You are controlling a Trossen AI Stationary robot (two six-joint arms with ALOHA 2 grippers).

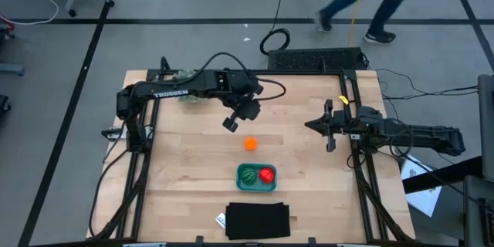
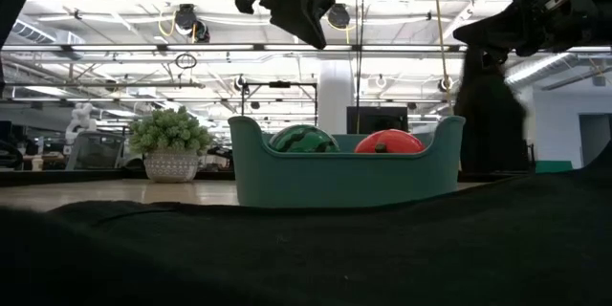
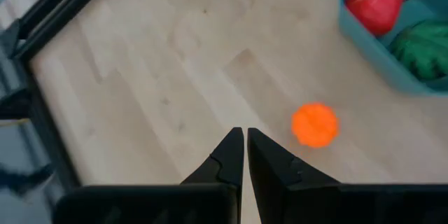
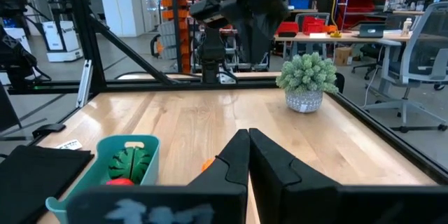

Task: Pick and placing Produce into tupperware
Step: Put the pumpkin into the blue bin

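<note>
- High view, nearest the front edge: a flat black rectangular mat (image 1: 258, 221) lies there, not in play.
- Just behind it sits the small teal-blue rounded plastic tupperware (image 1: 256, 187) with two pieces already inside — the dark green striped round toy (image 1: 248, 175) and the red toy piece (image 1: 266, 174), side by side.
- A little farther back, the orange round toy (image 1: 250, 144) rests alone on the bare wooden table (image 1: 185, 177), near the container but clear of it — the last piece to go, by my reckoning.
- Above and just behind it hangs the left gripper (image 1: 230, 124), fingers pressed together and holding nothing; its wrist view has the orange beside the fingertips, so it looks lined up for a descent, though it must spread first.
- The right gripper (image 1: 327, 126) waits at the table's right side, fingers closed, empty.
- Farthest back, a pale-green fuzzy plant in a pot (image 2: 171, 143).
</note>
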